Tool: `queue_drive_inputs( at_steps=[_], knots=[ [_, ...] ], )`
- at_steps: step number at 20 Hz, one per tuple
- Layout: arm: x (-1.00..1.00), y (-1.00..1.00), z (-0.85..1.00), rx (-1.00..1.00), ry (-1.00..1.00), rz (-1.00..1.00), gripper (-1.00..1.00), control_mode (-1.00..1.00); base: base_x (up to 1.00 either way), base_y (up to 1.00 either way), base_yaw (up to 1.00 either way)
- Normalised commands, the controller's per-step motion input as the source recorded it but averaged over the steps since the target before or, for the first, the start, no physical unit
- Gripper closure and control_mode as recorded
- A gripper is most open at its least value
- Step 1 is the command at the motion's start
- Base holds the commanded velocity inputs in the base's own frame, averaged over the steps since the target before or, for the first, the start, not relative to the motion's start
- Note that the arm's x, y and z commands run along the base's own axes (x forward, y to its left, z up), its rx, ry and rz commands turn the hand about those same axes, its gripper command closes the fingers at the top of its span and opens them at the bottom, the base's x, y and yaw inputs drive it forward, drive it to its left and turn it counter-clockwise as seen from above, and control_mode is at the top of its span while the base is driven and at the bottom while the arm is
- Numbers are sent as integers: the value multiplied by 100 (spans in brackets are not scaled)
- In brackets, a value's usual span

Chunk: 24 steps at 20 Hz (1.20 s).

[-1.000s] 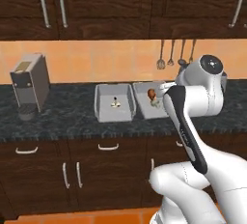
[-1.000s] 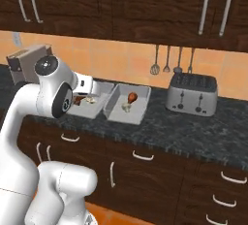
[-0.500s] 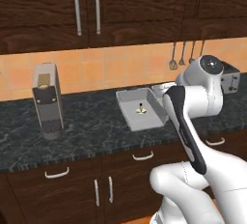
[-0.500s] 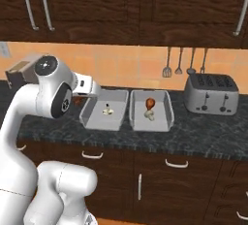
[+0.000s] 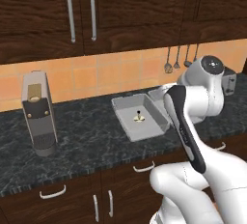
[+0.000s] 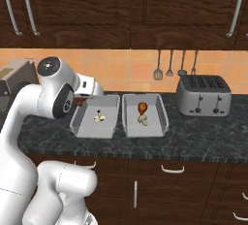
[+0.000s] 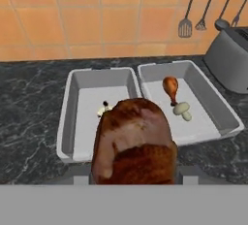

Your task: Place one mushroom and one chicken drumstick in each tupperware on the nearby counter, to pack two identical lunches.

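Two grey tupperwares stand side by side on the dark marbled counter [image 6: 193,132]. The left tupperware [image 6: 77,124] [image 7: 68,117] [image 5: 120,117] holds one beige mushroom [image 6: 100,118] [image 7: 103,108] [image 5: 138,119]. In the right tupperware [image 6: 162,117] [image 7: 213,107] lie a reddish-brown drumstick [image 6: 142,107] [image 7: 170,87] and a mushroom [image 6: 144,120] [image 7: 182,110]. My gripper [image 6: 82,100] [image 7: 134,173] is shut on a second drumstick [image 7: 133,141] [image 6: 80,102]. It hovers in front of the tupperwares, near the gap between them. The drumstick hides most of my fingers.
A silver toaster [image 6: 202,95] stands right of the tupperwares, with utensils [image 6: 169,66] hanging on the orange tiled wall above. A grey coffee machine [image 5: 37,112] stands at the counter's left. Dark upper cabinets [image 5: 82,10] hang overhead and drawers sit below.
The whole scene has slid to the right in both base views, so the base has driven. The gripper has kept its hold on the drumstick.
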Motion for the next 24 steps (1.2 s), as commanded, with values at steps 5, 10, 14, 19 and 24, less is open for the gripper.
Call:
queue_drive_inputs(
  at_steps=[5,10,14,19,24],
  knots=[
    [16,2,-98,-1,1,-11,100,-100,0,0,0],
    [44,28,-83,0,3,0,100,-100,0,0,0],
    [53,20,-39,0,4,0,100,-100,0,0,0],
    [65,3,-3,0,15,0,100,-100,0,0,0],
    [60,7,-6,0,13,0,100,-100,0,0,0]
  ],
)
